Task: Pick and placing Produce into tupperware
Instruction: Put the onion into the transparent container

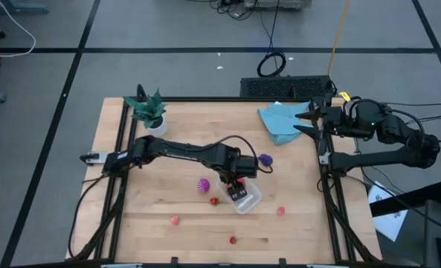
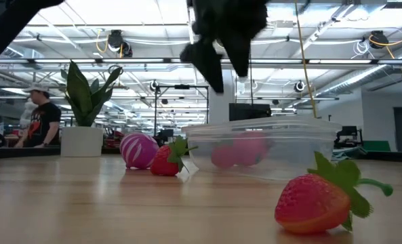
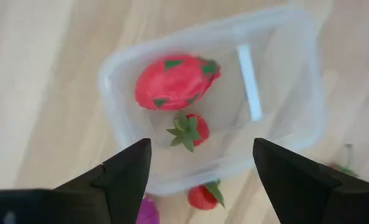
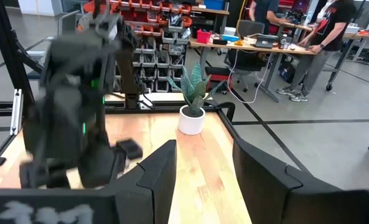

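The left gripper (image 1: 237, 187) is held directly above the tub (image 1: 244, 197), its jaws spread wide with nothing between them. In the left wrist view the tub (image 3: 296, 74) lies straight below, its rim framed by the two fingers (image 3: 125, 174). Inside it a large red-pink fruit (image 3: 175, 81) and a small strawberry (image 3: 189, 129) are seen, touching or nearly so. A white strip (image 3: 249, 81) lies in the tub's near half.

Just outside the tub's rim, toward the left arm's base, a second strawberry (image 1: 214, 200) rests on the bench (image 1: 168, 246), and a magenta striped fruit (image 1: 202, 185) sits just beyond it. A purple fruit (image 1: 265, 159) is near the gripper on the far side. Three small red and pink pieces (image 1: 175, 220) (image 1: 233, 240) (image 1: 280, 211) are scattered between the tub and the near edge of the bench, well apart from one another, with bare wood around them. In the low view one strawberry (image 2: 316, 202) lies close to the camera, apart from the tub (image 2: 262, 146).

The left arm is stretched low across the bench from its left edge, with the wrist turned down over the tub.

The right gripper (image 1: 314, 121) is parked at the right edge of the bench, beside a blue cloth (image 1: 283, 123), jaws parted and empty. A potted plant (image 1: 150, 112) stands in the far left corner.
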